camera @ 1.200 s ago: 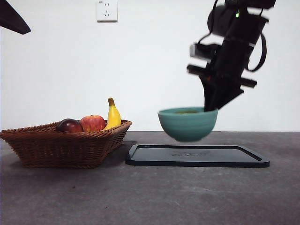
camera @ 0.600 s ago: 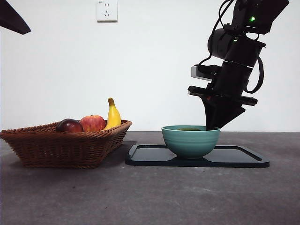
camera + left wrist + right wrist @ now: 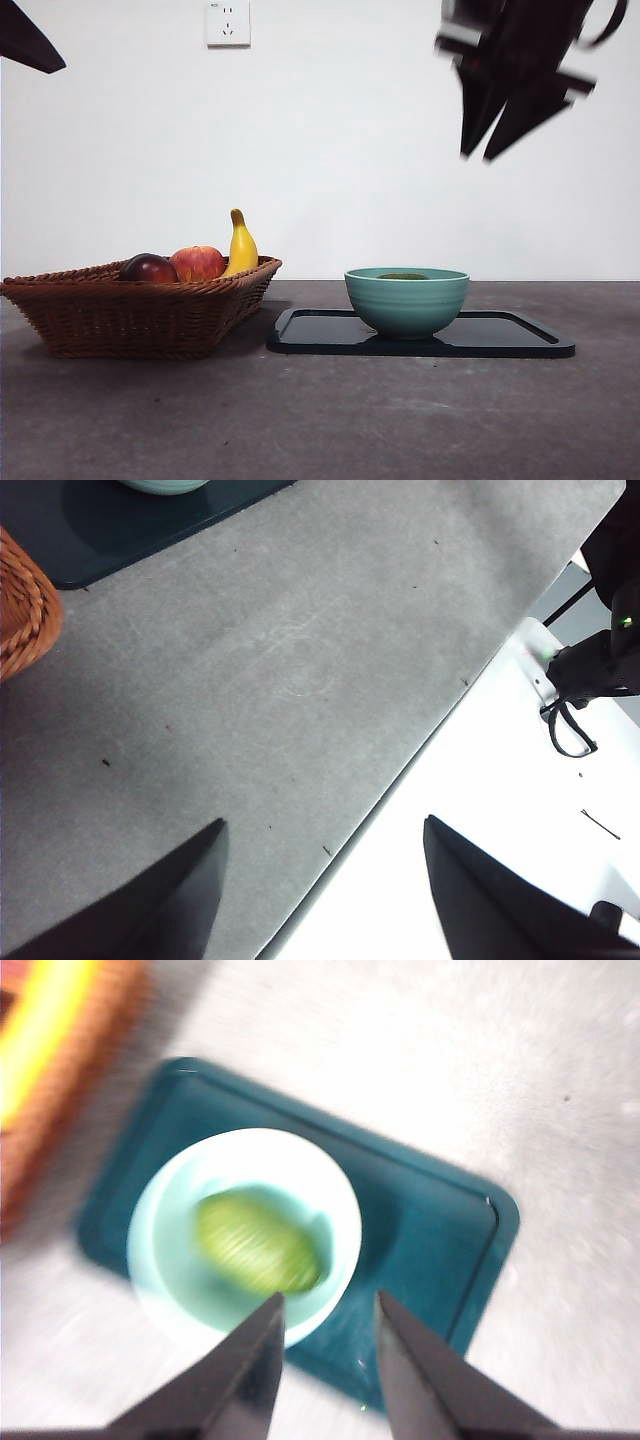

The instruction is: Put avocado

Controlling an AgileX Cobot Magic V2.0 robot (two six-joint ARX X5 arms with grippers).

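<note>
Front view, left to right: wicker basket [image 3: 140, 310] with a dark red fruit [image 3: 148, 268], apple [image 3: 198, 262] and banana [image 3: 241, 246], then the teal bowl [image 3: 407, 302] on the black tray [image 3: 500, 338]. The avocado [image 3: 258, 1242] lies inside the bowl. Right gripper [image 3: 490, 135] hangs high above it, jaws apart and empty. Left gripper [image 3: 320, 880] waits aside, jaws spread wide.

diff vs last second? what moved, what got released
The right gripper lowered the teal bowl onto the black tray, released its rim and rose clear, jaws open. The avocado lies in the bowl. The basket with its fruit and the waiting left gripper are unchanged.
</note>
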